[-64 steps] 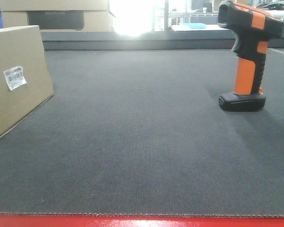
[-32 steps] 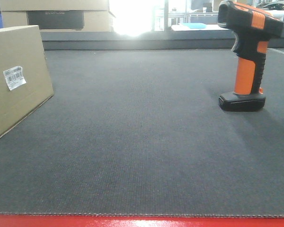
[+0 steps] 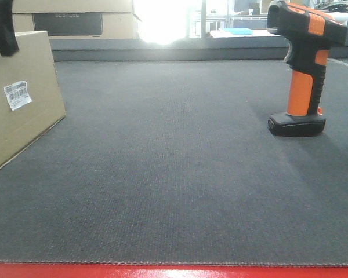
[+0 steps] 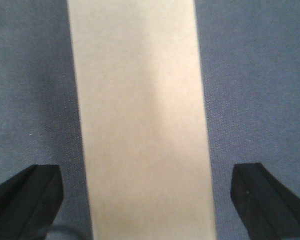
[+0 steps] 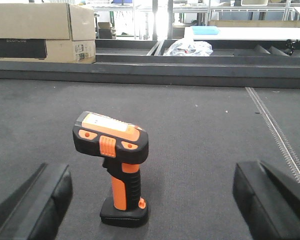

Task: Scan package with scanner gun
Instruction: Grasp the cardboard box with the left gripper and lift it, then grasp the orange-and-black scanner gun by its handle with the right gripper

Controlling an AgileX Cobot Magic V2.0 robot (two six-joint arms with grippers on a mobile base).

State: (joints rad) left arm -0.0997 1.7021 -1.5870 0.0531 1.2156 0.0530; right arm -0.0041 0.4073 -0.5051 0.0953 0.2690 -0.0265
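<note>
L gripper wide open over pkg

Package far left on mat; scanner gun upright far right; wider boxes behind package.

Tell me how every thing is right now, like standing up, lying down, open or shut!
package: resting on the mat, not gripped.
barcode label: stuck on the package's side, slightly tilted.
scanner gun: standing upright on its flat foot, not gripped.
left tool: open, empty, over the package.
right tool: open, empty, scanner gun ahead of it.
</note>
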